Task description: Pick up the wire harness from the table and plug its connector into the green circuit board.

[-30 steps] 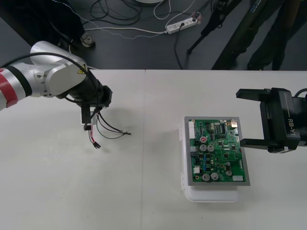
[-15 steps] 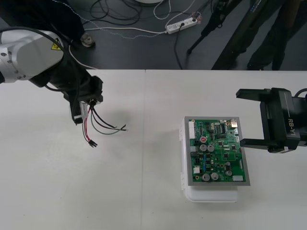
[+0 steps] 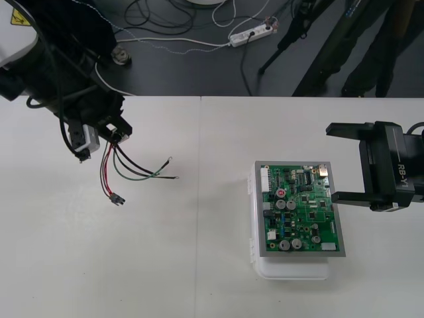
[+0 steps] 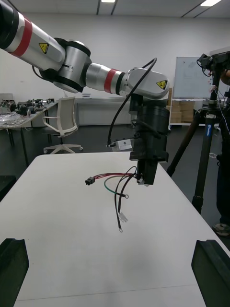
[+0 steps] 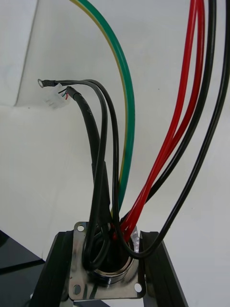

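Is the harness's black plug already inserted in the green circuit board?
No, the plug hangs from the left gripper over the table, far from the board.

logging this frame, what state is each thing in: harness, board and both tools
left tool, shut on the socket, raised over the table
right tool, open, beside the board
harness, held off the table, wires hanging
socket, clamped in the left tool
plug, dangling free, not in the board
board, flat on its base, harness not plugged in
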Controlling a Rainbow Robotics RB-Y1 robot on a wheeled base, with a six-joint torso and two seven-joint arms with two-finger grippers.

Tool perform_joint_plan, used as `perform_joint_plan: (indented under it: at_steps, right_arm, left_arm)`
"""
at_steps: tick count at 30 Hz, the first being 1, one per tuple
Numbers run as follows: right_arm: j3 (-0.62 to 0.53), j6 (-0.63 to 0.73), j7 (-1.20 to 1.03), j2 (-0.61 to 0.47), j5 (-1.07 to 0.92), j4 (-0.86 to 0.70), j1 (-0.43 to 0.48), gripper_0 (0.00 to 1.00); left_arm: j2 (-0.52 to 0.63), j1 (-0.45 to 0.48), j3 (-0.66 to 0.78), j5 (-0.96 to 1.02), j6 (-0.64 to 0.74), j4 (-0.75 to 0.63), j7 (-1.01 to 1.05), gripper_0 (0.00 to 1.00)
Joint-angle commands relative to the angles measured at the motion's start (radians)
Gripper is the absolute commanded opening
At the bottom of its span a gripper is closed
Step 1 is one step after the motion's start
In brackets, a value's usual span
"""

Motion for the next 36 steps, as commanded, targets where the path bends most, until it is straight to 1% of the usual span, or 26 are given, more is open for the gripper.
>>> perform_joint_plan:
  at_steps: [1,5,7,10,14,16,24,32,36]
  right_arm:
    - [0.009,0.001,0.045,-0.036,0.002,-0.031,-0.016,1.0]
    - [0.009,0.001,0.044,-0.036,0.004,-0.031,-0.016,1.0]
    - [0.009,0.001,0.042,-0.036,0.002,-0.031,-0.016,1.0]
    - [0.009,0.001,0.039,-0.036,0.004,-0.031,-0.016,1.0]
    - [0.009,0.001,0.033,-0.036,0.002,-0.031,-0.016,1.0]
    - [0.009,0.001,0.031,-0.036,0.002,-0.031,-0.016,1.0]
    - [0.009,0.001,0.027,-0.036,0.002,-0.031,-0.018,1.0]
    - [0.009,0.001,0.019,-0.036,0.002,-0.031,-0.023,1.0]
    - [0.009,0.001,0.016,-0.036,0.004,-0.031,-0.021,1.0]
  left_arm:
    - [0.072,0.027,0.107,0.066,-0.182,-0.032,0.186,0.0]
    - [0.077,0.074,0.209,0.055,-0.218,-0.074,0.253,0.0]
    - [0.077,0.121,0.288,0.048,-0.218,-0.103,0.309,0.0]
    - [0.075,0.179,0.365,0.046,-0.218,-0.141,0.376,0.0]
    - [0.074,0.236,0.434,0.048,-0.218,-0.184,0.447,0.0]
    - [0.074,0.28,0.482,0.051,-0.218,-0.215,0.494,0.0]
    - [0.069,0.417,0.586,0.094,-0.218,-0.301,0.649,0.0]
    - [0.017,0.567,0.716,0.101,-0.218,-0.385,0.799,0.0]
    - [-0.009,0.622,0.759,0.104,-0.218,-0.428,0.867,0.0]
